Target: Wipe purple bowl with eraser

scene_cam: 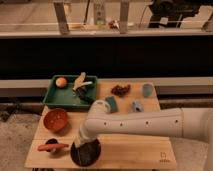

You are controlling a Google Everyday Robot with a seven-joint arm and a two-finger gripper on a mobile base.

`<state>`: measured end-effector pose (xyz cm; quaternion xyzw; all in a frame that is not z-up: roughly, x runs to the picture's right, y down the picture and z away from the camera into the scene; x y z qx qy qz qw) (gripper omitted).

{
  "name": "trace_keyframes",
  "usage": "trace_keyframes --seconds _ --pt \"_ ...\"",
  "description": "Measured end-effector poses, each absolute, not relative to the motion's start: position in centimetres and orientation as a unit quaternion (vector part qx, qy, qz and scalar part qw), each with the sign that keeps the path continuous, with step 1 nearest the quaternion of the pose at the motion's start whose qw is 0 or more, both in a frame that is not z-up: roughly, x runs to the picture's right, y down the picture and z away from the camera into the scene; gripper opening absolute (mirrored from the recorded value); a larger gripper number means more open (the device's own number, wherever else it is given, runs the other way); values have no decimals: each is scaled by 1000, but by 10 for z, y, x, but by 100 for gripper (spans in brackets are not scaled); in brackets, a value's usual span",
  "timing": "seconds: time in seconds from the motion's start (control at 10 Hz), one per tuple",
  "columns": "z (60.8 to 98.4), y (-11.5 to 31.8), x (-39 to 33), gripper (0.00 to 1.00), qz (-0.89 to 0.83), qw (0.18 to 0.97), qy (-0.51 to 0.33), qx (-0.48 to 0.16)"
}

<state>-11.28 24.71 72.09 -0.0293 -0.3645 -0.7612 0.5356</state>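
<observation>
The purple bowl [85, 154] is dark and glossy and sits near the front edge of the wooden table [135, 150], left of centre. My white arm [135, 124] reaches in from the right, bends at the elbow and points down into the bowl. My gripper [83, 142] is at the bowl's mouth, over its left half, and covers part of the inside. I cannot make out the eraser; whatever is at the gripper's tip is hidden against the dark bowl.
An orange-brown bowl [55, 119] stands behind and left of the purple one. A small dark cup [50, 146] with an orange stick across it sits at the front left. A green tray [67, 97] holds an orange and a banana. A teal block [111, 103], brown clump [120, 90] and blue cup [147, 90] lie further back.
</observation>
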Motion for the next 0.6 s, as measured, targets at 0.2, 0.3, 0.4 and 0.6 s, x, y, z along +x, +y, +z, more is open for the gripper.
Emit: trace_keyframes --seconds 0.2,0.3,0.4,0.6 --pt "721 247 -112 1 -760 537 -365 -30" --pt "721 247 -113 1 -761 536 -365 -29" --pt "721 247 -113 1 -760 536 -365 -30" --pt "721 247 -112 1 -760 537 -365 -30"
